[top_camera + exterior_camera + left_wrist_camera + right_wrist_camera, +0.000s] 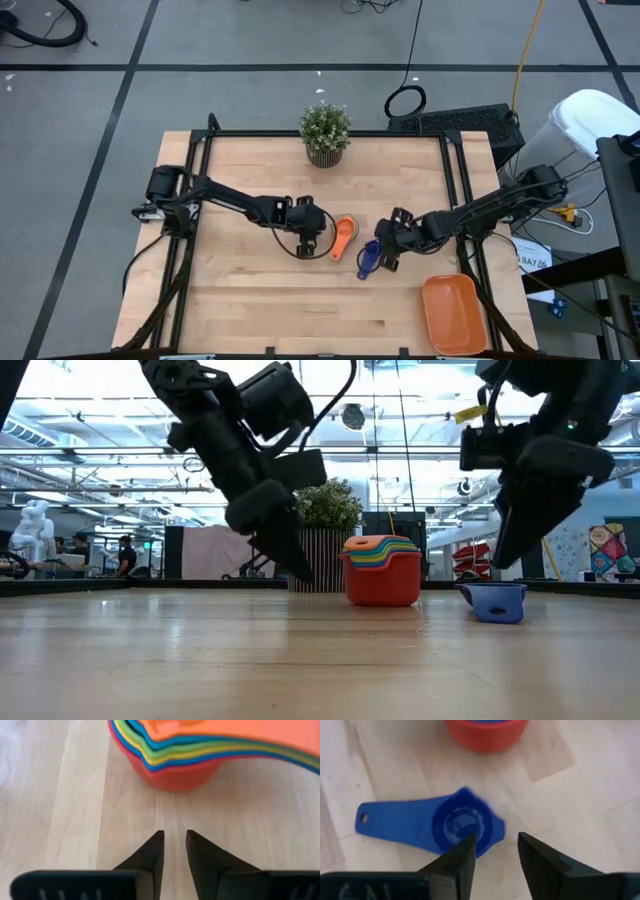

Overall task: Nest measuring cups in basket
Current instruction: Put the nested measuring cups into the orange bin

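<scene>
Both grippers hold nothing, left gripper (174, 851) narrowly parted by the nested cup stack (343, 236), right gripper (495, 854) parted wider over the loose blue cup (451, 825); with the basket (455, 314) well apart, the light stack could be toppled or shoved.

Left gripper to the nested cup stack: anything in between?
Nothing. The left wrist view shows only bare table between the left gripper and the nested cup stack; the high view agrees.
</scene>
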Tool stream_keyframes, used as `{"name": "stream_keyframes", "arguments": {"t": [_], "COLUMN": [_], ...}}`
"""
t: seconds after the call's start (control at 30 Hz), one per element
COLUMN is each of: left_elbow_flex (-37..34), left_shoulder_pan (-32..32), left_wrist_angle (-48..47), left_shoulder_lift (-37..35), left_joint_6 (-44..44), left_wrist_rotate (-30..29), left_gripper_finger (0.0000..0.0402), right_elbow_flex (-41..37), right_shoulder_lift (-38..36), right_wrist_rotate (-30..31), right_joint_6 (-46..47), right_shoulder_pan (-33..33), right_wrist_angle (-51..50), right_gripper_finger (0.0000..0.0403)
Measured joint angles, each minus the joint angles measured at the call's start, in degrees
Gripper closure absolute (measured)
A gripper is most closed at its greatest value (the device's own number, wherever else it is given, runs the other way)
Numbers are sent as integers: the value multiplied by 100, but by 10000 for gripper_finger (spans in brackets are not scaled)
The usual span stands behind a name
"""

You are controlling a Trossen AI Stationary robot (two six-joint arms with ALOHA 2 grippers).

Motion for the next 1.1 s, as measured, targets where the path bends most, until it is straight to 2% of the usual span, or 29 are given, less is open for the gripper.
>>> {"name": "stream_keyframes", "arguments": {"t": [0.27, 0.5, 0.6, 0.73, 0.9, 1.1], "left_elbow_flex": [1, 1, 1, 1, 1, 6], "left_shoulder_pan": [13, 18, 19, 19, 17, -21], "left_wrist_angle": [-85, -91, -125, -188, -281, -677], "left_shoulder_lift": [-107, -106, -195, -440, -866, -1460], "left_joint_6": [77, 129, 153, 174, 141, 68], "left_wrist_rotate": [-101, -193, -198, -214, -307, -409], "left_gripper_finger": [314, 314, 314, 314, 314, 314], "right_elbow_flex": [-333, -963, -1149, -1249, -1249, -1249], "right_shoulder_lift": [45, 45, 45, 38, 35, 39], "right_wrist_rotate": [-218, -350, -351, -328, -235, 40], "right_joint_6": [665, 960, 1055, 902, 460, 248], "right_shoulder_pan": [-22, -99, -143, -165, -186, -175], "right_wrist_angle": [364, 1817, 1991, 2005, 1978, 1984], "right_gripper_finger": [259, 265, 274, 303, 388, 399]}}
